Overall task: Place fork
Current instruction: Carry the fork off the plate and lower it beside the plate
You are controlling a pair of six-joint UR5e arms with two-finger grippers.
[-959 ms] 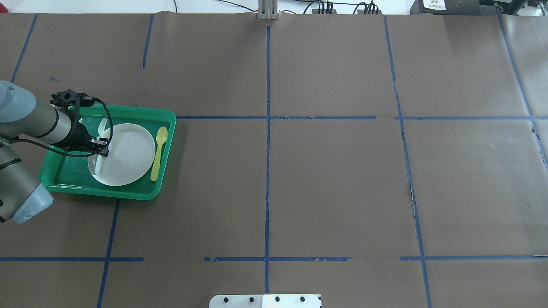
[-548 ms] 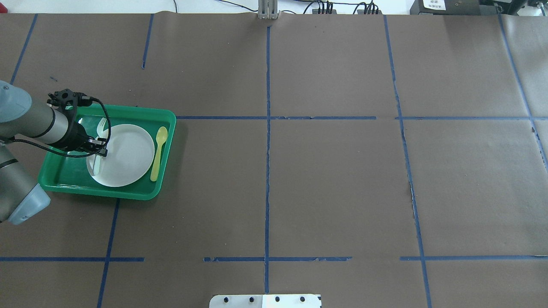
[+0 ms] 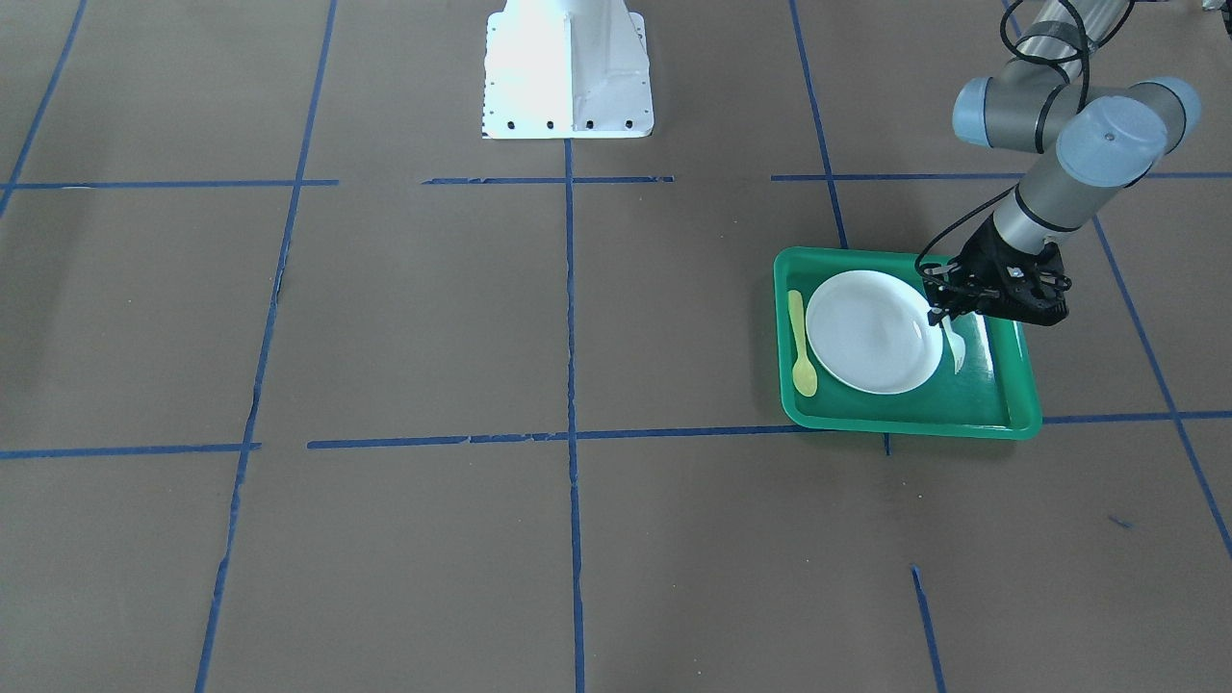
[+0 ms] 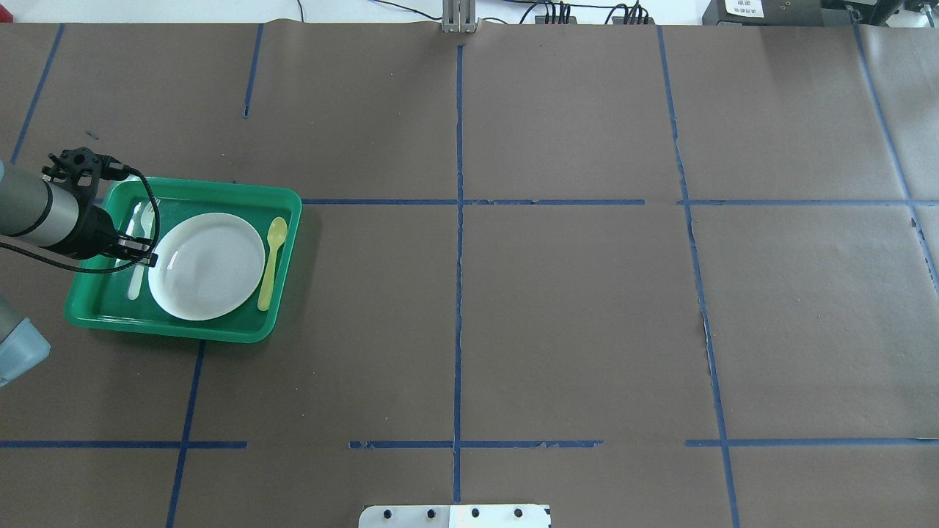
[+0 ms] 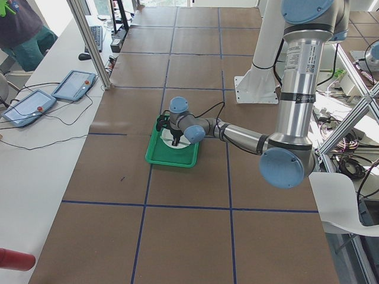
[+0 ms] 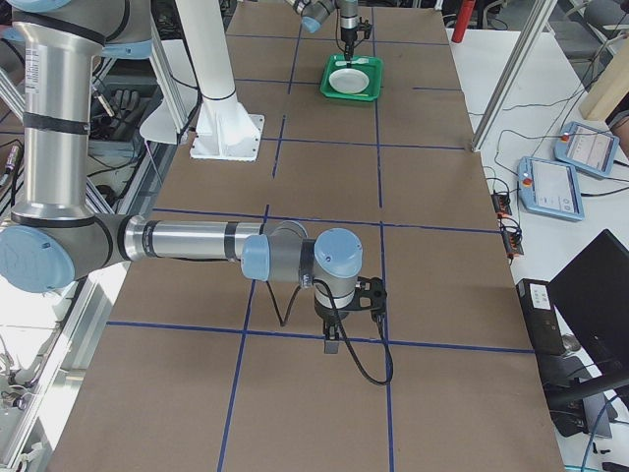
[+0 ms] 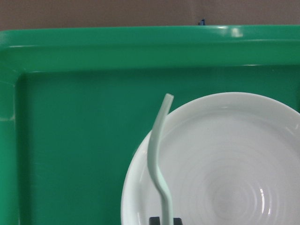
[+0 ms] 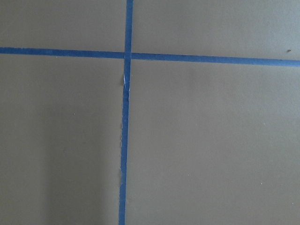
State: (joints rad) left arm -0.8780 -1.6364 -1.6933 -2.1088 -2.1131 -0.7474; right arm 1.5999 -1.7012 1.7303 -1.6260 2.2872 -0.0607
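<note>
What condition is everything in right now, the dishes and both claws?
fork: held in the left gripper, over the tray beside the plate.
left gripper: shut on the fork.
plate: empty, flat in the tray.
yellow spoon: lying in the tray.
tray: on the table.
right gripper: far from the tray; open or shut, cannot tell.

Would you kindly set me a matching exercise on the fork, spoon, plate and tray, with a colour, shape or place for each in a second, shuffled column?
Things:
1. fork
2. spoon
3. plate
4. tray

Descriptions:
A. green
B. yellow
C. pinched in the left gripper
D. white and round

Pairs: 1-C, 2-B, 3-D, 4-A.
</note>
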